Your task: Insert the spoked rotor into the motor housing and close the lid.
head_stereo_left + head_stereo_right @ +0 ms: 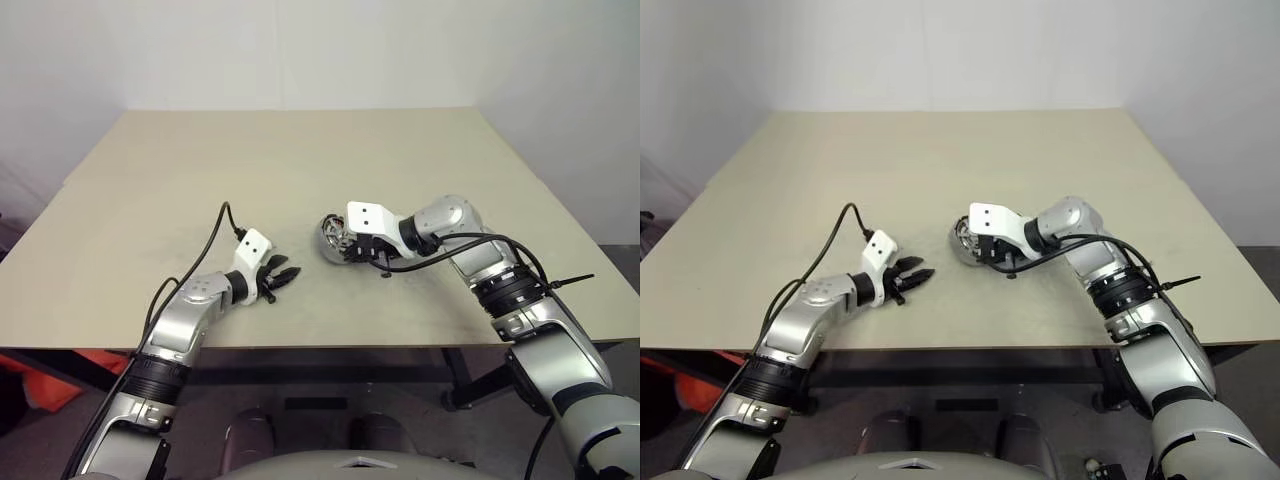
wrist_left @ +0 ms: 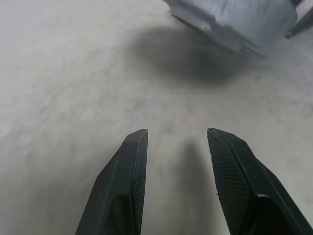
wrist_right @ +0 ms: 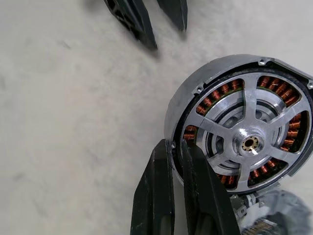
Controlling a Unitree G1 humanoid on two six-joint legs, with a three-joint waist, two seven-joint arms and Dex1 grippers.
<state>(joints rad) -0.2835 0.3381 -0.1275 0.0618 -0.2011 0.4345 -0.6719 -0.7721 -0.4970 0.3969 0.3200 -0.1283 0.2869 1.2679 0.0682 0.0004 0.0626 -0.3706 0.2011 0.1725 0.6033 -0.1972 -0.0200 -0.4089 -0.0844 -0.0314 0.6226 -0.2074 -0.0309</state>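
Observation:
The motor housing (image 3: 191, 96) is a round grey ring with copper windings. The silver spoked rotor (image 3: 250, 143) sits inside it. In the left eye view the housing (image 1: 329, 240) stands tilted on its edge near the table's middle. My right gripper (image 3: 174, 145) is shut on its rim, one finger either side. My left gripper (image 1: 288, 273) rests low over the table a short way to the housing's left, pointing at it. Its jaws are open with bare table between them (image 2: 176, 134). The lid is partly in view.
The beige table (image 1: 300, 150) stretches far behind and to both sides of the arms. Its front edge (image 1: 330, 347) runs just below the grippers. A black cable (image 1: 214, 240) loops off my left wrist and another (image 1: 500, 245) off my right forearm.

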